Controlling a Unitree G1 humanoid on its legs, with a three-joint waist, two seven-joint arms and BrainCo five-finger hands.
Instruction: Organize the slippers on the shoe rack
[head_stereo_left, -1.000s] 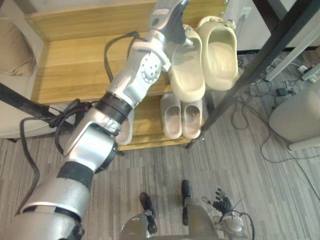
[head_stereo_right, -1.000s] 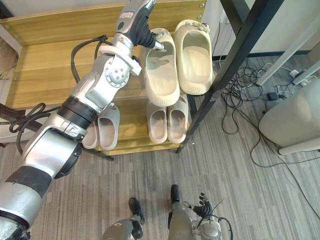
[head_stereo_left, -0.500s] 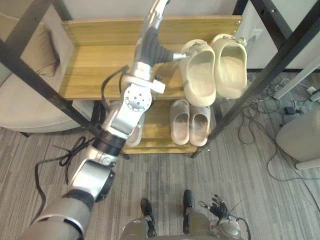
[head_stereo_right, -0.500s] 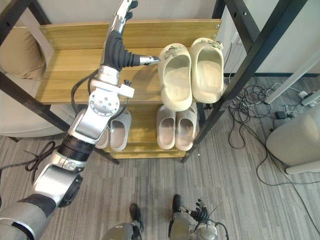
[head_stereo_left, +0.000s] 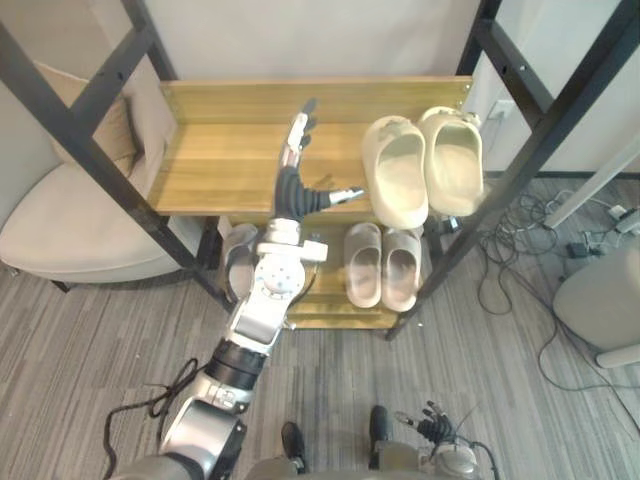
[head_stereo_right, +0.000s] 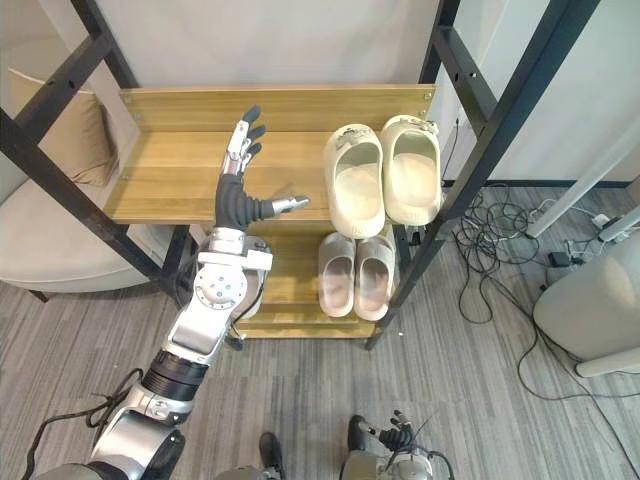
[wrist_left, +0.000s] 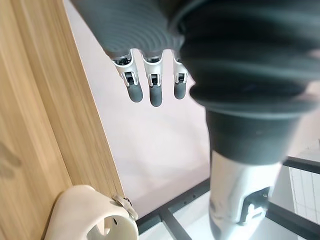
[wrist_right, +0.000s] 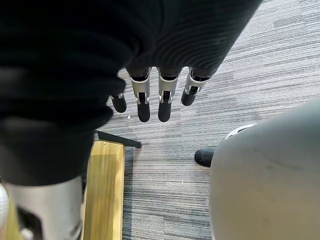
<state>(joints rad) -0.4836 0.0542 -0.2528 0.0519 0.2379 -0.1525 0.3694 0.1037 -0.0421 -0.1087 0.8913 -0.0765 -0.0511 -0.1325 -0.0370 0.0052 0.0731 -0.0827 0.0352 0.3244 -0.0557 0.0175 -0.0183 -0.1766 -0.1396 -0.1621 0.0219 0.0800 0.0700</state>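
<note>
A pair of cream slippers (head_stereo_left: 398, 172) lies side by side at the right end of the shoe rack's upper wooden shelf (head_stereo_left: 215, 160), heels toward me. My left hand (head_stereo_left: 293, 180) is raised over the shelf's middle, open, fingers straight and thumb pointing at the slippers, a short gap away and holding nothing. The left wrist view shows one slipper's toe end past that hand. On the lower shelf stands a beige pair (head_stereo_left: 383, 265), and a grey pair (head_stereo_left: 238, 262) is partly hidden behind my arm. My right hand (wrist_right: 150, 97) hangs open over the floor.
Black metal posts (head_stereo_left: 520, 160) slant across both sides of the rack. A beige armchair (head_stereo_left: 70, 225) with a cushion stands to the left. Cables (head_stereo_left: 515, 250) trail on the grey floor to the right, beside a pale rounded appliance (head_stereo_left: 605, 300).
The camera has pulled back, widening the view. My left hand has come off the left cream slipper's toe end and moved left, away from it, now open in the air.
</note>
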